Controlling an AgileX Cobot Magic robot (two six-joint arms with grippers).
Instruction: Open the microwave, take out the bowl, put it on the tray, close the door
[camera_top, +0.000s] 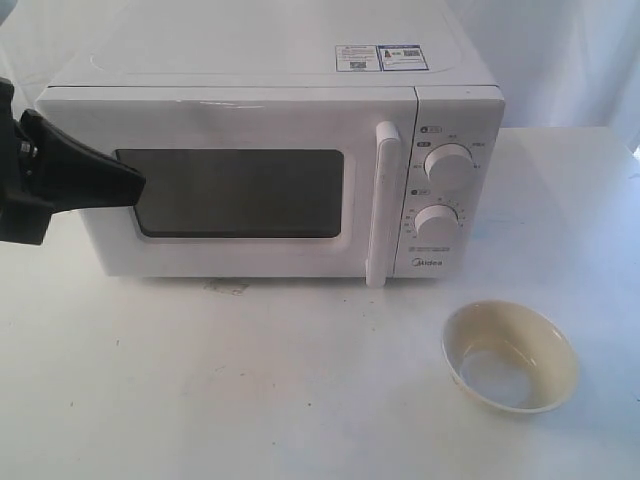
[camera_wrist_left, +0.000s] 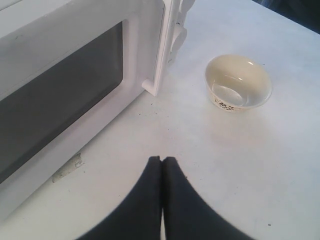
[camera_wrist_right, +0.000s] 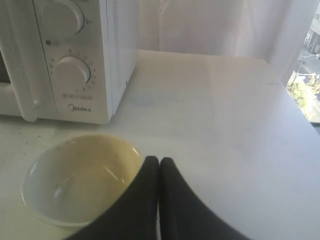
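Left gripper (camera_top: 138, 183): clenched, empty; at the left edge of the exterior frame, in front of the door (camera_top: 240, 120); contact cannot be told.
Right gripper (camera_wrist_right: 159, 161): clenched, empty.
Bowl (camera_top: 510, 357): lower right, upright on the table (camera_top: 250, 400), outside the microwave (camera_top: 270, 70); no tray in view.
Door: looks flush shut.
Handle (camera_top: 383, 205): vertical bar, right of the left gripper.
Nearer arm to bowl: right, just beside it.

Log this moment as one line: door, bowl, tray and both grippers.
door: closed | bowl: upright on table, outside microwave | tray: not in view | left gripper: shut, empty | right gripper: shut, empty, near bowl
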